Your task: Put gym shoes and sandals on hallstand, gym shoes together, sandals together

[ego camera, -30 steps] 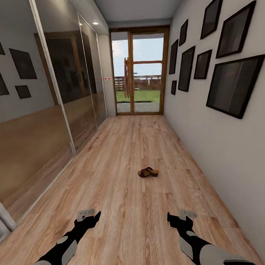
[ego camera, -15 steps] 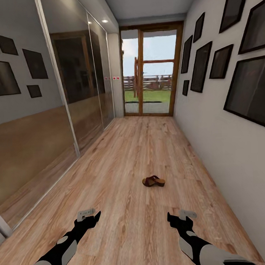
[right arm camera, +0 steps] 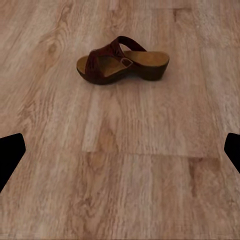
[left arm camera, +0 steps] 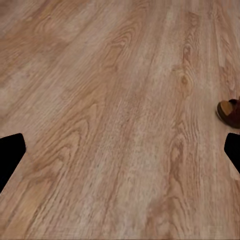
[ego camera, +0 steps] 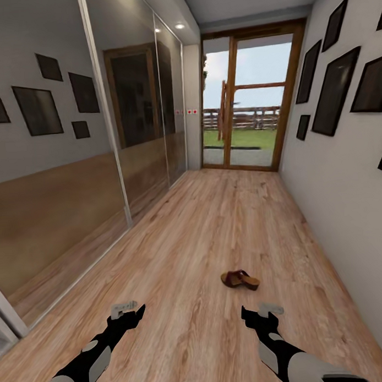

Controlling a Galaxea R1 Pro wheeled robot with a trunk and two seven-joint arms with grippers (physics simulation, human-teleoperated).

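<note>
One sandal [ego camera: 240, 279] lies alone on the corridor floor [ego camera: 203, 229], out in the open middle and a little toward the right-hand wall, with the glass door far down the corridor. It sits just ahead of the right tool [ego camera: 256, 312], slightly to its inner side, and well apart from the left tool [ego camera: 129, 311], so I judge the right arm the nearer one for the pickup. Its long axis runs across the corridor, toe toward the mirrored left side, chunky heel toward the right wall; the right wrist view shows it broadside [right arm camera: 122, 62], upright on its sole. Both tools hang low over bare planks, fingers spread wide and holding nothing. The left wrist view catches just its toe [left arm camera: 230, 112].
</note>
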